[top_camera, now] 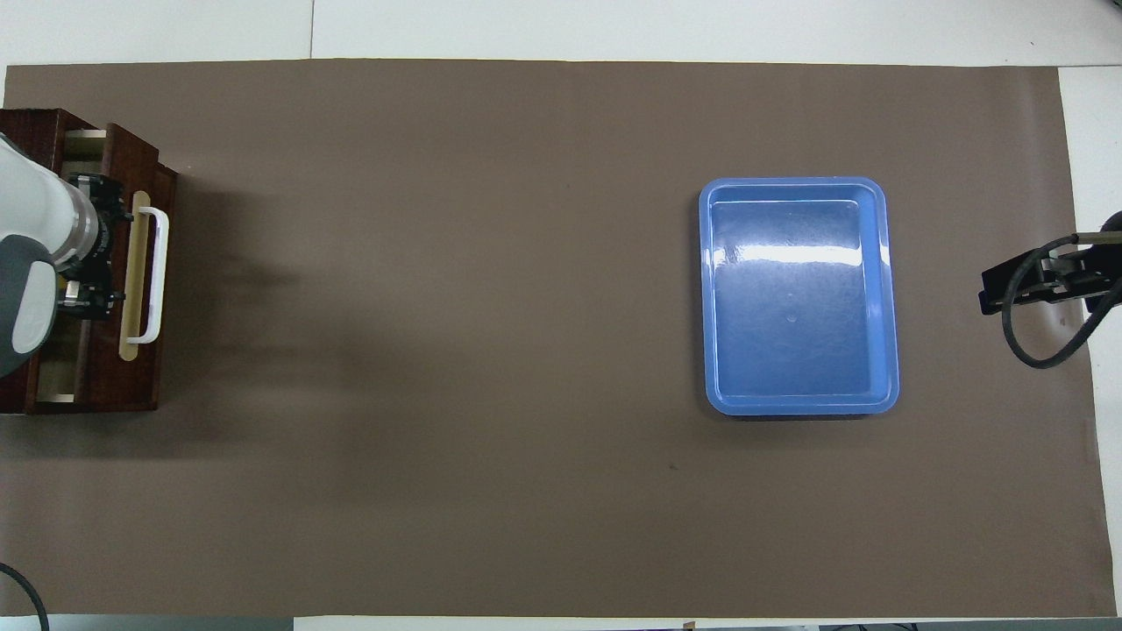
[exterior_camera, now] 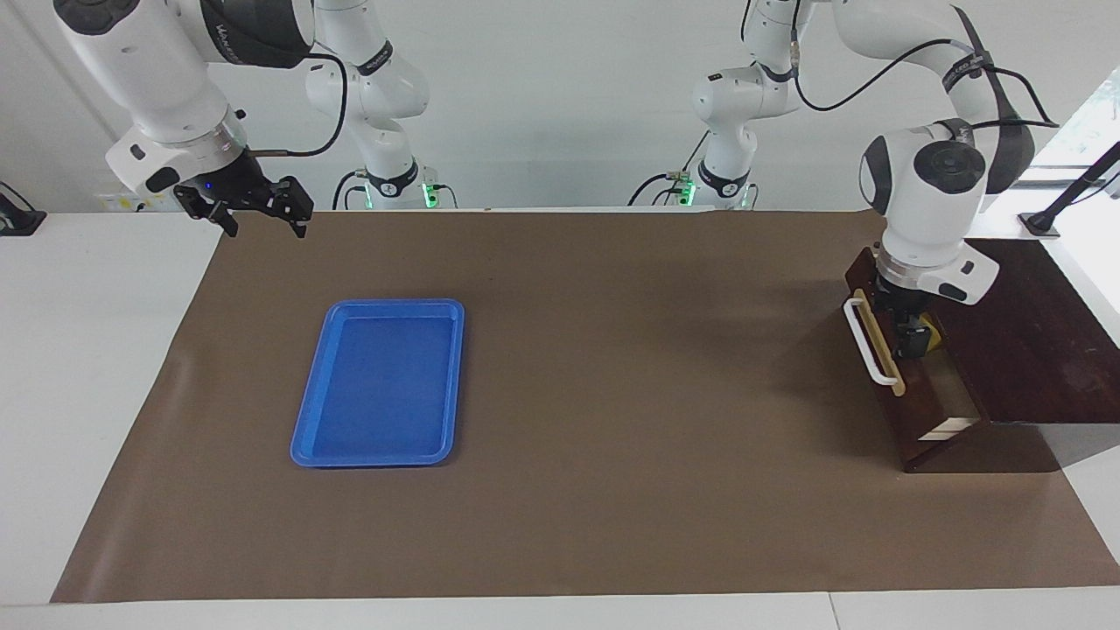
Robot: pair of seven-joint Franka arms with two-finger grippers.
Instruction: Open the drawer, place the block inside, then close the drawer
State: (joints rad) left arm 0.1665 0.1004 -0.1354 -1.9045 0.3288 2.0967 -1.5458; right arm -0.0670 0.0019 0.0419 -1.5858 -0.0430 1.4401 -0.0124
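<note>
One yellow block (exterior_camera: 934, 335) sits under our left gripper (exterior_camera: 913, 343) inside the open drawer (exterior_camera: 910, 385) at right; its grip we cannot tell, so we release low, while the open right gripper (exterior_camera: 262, 219) waits upper left.

Mat (exterior_camera: 612, 367), filling most of the frame: matt brown paper-like sheet, smooth, faint creases near its edges; table (exterior_camera: 96, 350) showing around it is plain white with a dull finish. Tray (exterior_camera: 381, 382), left of centre in the facing view: glossy blue plastic, bright glare streak across its floor in the overhead view. Box (exterior_camera: 1032, 350), right edge of the facing view: dark brown polished wood with a soft sheen; drawer (exterior_camera: 919, 420) with pale unfinished-looking wood inside, tan matt strip and smooth white plastic-looking handle (exterior_camera: 871, 343); arm shells glossy white.
</note>
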